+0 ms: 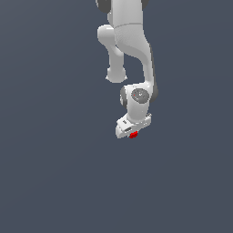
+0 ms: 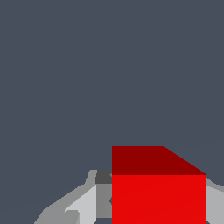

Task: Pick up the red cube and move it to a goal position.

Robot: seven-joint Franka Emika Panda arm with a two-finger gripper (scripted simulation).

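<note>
The red cube [image 1: 133,134] shows as a tiny red spot just under the white gripper [image 1: 132,131] at the end of the arm, near the middle of the exterior view. Most of the cube is hidden by the hand there. In the wrist view the red cube [image 2: 158,188] fills the space between the grey fingers [image 2: 83,205], which sit against its sides. The gripper [image 2: 153,210] is shut on the cube.
The white arm [image 1: 132,45] comes down from the top of the exterior view. Around it is a plain dark grey-blue surface [image 1: 54,159] with no other objects showing.
</note>
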